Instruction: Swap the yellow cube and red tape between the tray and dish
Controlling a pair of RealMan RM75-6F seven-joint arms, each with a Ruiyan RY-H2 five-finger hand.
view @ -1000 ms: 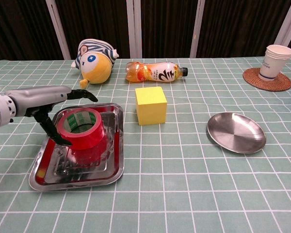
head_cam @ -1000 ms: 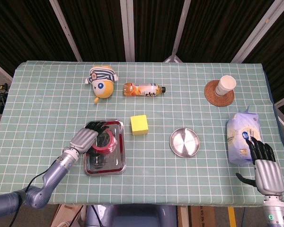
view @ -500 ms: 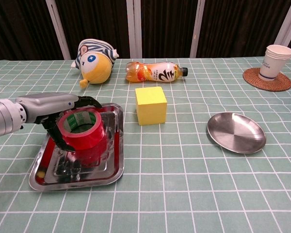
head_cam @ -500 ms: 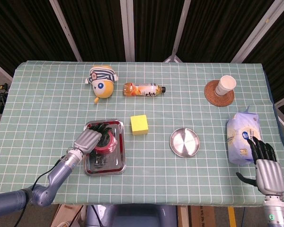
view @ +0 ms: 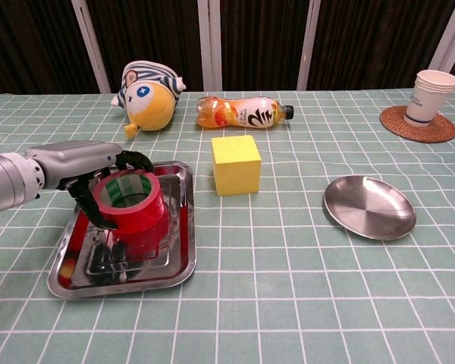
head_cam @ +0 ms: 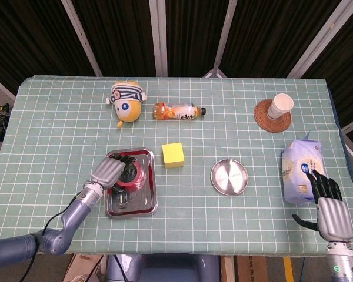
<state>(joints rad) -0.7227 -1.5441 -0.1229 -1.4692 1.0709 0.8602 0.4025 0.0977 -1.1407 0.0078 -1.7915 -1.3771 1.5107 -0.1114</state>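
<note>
Since the earlier frames, the left hand point(view: 87, 163) has been closing in from beside the roll until it wraps it, and the tray point(view: 178, 262) is now sitting slightly skewed under it. Its dark fingers point(view: 133, 160) are curling over the far rim of the red tape point(view: 133, 203) while the thumb is reaching down the near-left wall, so the hand is gripping the roll, which is tipping a little and resting inside the tray at the left of the table point(head_cam: 59, 123).

Judging from this, the step in hand is lifting the tape out. Doing it well is likely calling for a firm squeeze across the roll's wall before rising, then a straight upward pull, so the tray's lip is not being dragged along. The roll is not yet clear of the tray floor.

Outward from there, the yellow cube point(view: 235, 164) is standing on the cloth just beside the tray, not in the dish point(view: 369, 206), which is lying bare well to the right. Carrying the tape across is going to mean clearing the cube's top.

The right hand point(head_cam: 327, 205) is waiting at the table's near right corner, fingers spread and holding nothing.
</note>
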